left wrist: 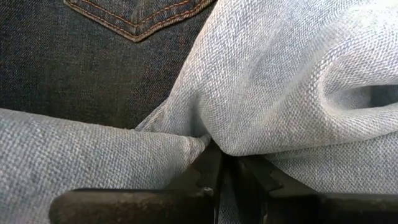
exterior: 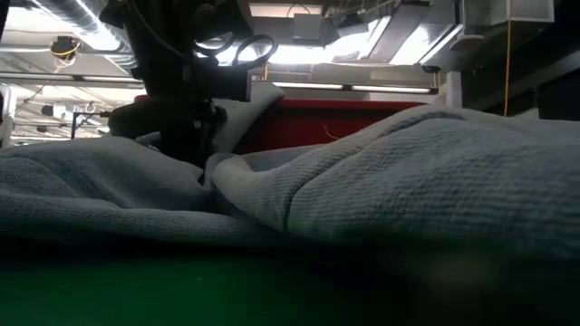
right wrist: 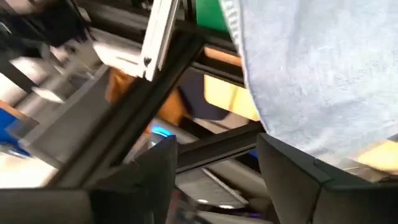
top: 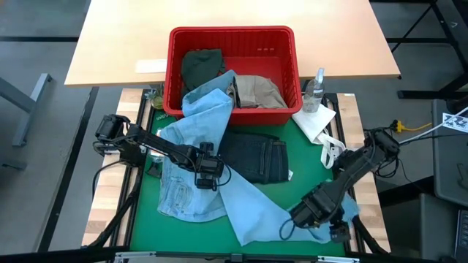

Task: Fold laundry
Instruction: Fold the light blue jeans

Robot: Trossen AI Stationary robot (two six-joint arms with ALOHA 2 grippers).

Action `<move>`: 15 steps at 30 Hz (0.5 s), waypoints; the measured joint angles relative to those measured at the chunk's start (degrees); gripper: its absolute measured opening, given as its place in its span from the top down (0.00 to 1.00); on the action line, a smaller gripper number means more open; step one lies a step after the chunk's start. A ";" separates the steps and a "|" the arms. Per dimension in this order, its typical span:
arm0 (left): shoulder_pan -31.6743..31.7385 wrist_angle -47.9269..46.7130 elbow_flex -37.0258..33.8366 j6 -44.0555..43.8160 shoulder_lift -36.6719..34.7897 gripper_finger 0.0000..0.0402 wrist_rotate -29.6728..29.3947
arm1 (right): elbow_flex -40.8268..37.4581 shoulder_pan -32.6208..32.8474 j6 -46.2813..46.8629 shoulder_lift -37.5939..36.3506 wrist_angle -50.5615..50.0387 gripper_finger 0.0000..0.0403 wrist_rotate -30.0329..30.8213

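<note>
Light blue denim (top: 219, 172) sprawls unfolded over worktop centre; left gripper (top: 207, 172) jaws clamp a fold, right gripper (top: 333, 232) at 5 o'clock, jaws apart. Folding barely begun.

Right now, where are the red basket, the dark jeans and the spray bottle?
red basket (top: 287, 35): high view, on its bare rim.
dark jeans (top: 252, 157): high view, middle of the folded denim.
spray bottle (top: 315, 90): high view, on its clear body.
</note>
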 joint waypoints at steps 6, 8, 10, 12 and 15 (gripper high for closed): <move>0.00 0.18 -0.02 0.00 0.00 0.93 0.01 | -0.04 6.48 -2.84 0.00 -0.22 0.47 2.78; 0.02 0.37 -0.02 0.00 0.00 0.93 0.02 | -0.04 8.98 -2.86 0.00 1.15 0.47 6.60; 0.02 0.68 -0.03 0.00 0.00 0.93 0.01 | -0.04 10.98 -2.86 0.00 2.36 0.47 10.91; 0.04 1.03 -0.07 0.00 0.00 0.93 0.02 | -0.04 12.67 -2.59 0.03 1.95 0.47 14.29; 0.04 1.18 -0.07 0.00 0.00 0.93 0.02 | -0.04 14.39 -2.30 0.07 1.55 0.47 18.37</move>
